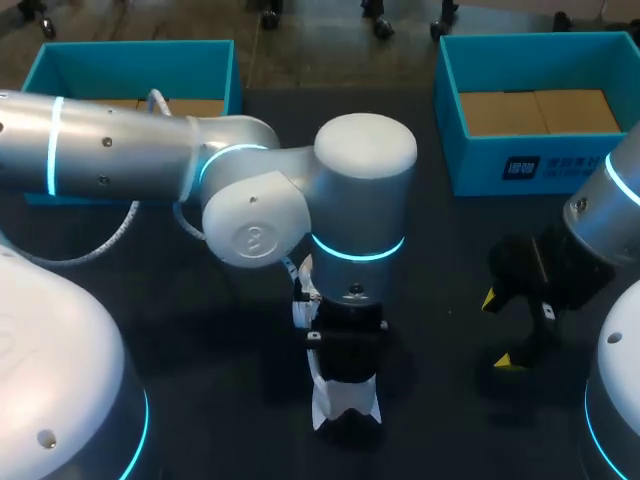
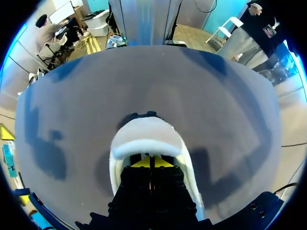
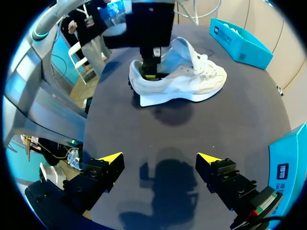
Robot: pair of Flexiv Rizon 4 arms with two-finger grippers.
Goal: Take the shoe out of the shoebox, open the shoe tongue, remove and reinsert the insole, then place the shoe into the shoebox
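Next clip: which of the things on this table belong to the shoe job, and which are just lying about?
Job: white shoe; left pincer, tips inside its heel; right pincer, open, empty; left blue box and right blue box, one presumably the shoebox.
Lying about: cardboard in the right blue box.

Even overhead light, soft shadows pooled on the table [image 2: 216, 96] — pale sheen on left arm [image 1: 365, 150].

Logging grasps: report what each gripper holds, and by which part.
Right gripper: open, nothing. Left gripper: shut inside the shoe at its heel opening; whether gripping anything cannot be told.
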